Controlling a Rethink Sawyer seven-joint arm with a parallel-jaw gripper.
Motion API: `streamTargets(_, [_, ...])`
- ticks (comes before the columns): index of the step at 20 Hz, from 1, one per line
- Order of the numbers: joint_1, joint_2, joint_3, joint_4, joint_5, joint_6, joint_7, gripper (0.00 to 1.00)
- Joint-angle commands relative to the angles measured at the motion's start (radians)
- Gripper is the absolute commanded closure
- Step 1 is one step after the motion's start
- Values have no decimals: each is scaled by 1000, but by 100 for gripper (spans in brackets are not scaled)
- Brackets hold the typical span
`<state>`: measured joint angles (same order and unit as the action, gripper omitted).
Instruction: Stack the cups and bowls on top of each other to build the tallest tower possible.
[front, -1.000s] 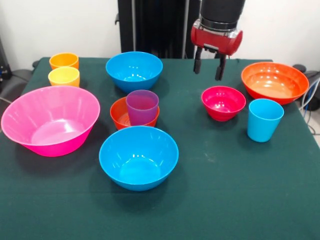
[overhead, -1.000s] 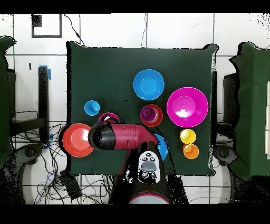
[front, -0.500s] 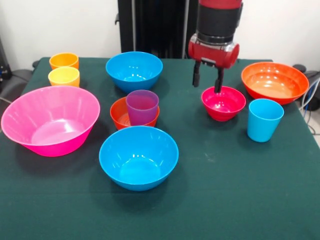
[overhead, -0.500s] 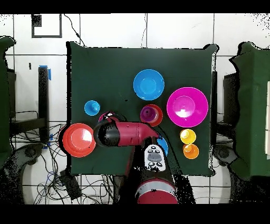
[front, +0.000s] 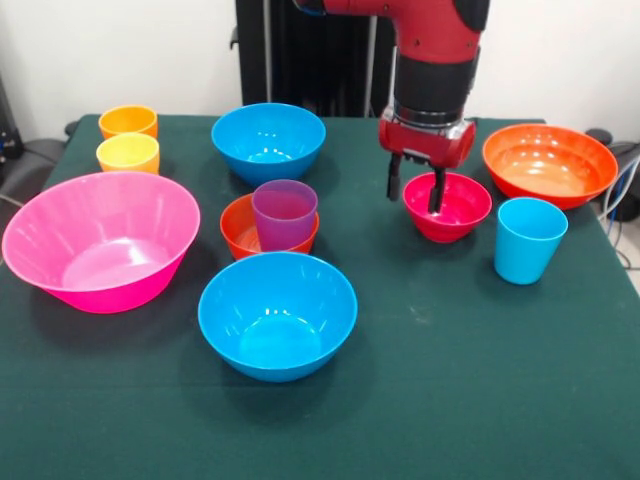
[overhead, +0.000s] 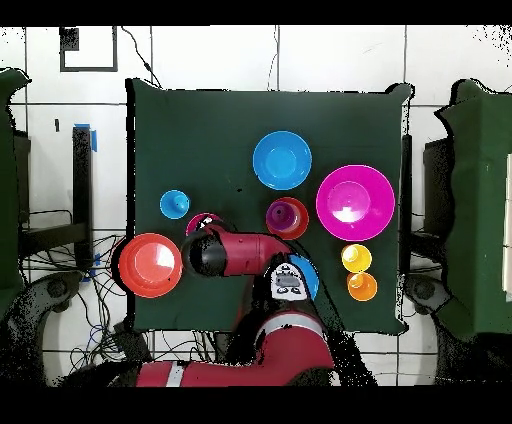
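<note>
My gripper (front: 414, 191) is open and low over the left rim of the small magenta-red bowl (front: 450, 207): one finger (front: 436, 192) is inside the bowl, the other (front: 393, 183) is outside it. A purple cup (front: 285, 212) stands in the small orange bowl (front: 238, 228). The light blue cup (front: 529, 239) stands right of the magenta-red bowl. The wide orange-red bowl (front: 549, 163) is at the far right. Two blue bowls (front: 277, 313) (front: 268, 140), the large pink bowl (front: 100, 240), the yellow cup (front: 128, 153) and the orange cup (front: 128, 121) are on the left half.
In the overhead view my arm (overhead: 240, 253) covers most of the magenta-red bowl (overhead: 199, 219) and part of one blue bowl (overhead: 309, 279). The green cloth (front: 480, 380) covers the table. Black chairs stand beside the table (overhead: 60, 180).
My gripper has come almost straight down, from above the left rim of the magenta-red bowl to straddling it. The cups and bowls have not moved.
</note>
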<state>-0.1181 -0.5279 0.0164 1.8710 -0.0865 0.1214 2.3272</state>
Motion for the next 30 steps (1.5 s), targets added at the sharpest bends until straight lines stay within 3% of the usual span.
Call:
streamTargets(1, [-14,116,101,-71,-28,-64,48,0])
streamTargets(11, [-34,239,117,-148,-48,-105,20,0])
streamTargets(13, [-3,245,80,-159,-56,-149,32,0])
streamTargets(14, [12,247,65,-161,-55,-166,48,100])
streamTargets(17, [24,243,53,-163,-56,-161,47,100])
streamTargets(20, [17,185,62,-133,-46,-87,43,100])
streamTargets(24, [-10,73,83,-75,-37,36,18,100])
streamTargets(28, [-37,-94,98,24,-41,143,-13,100])
streamTargets(30, [-82,-153,127,39,-47,208,-60,100])
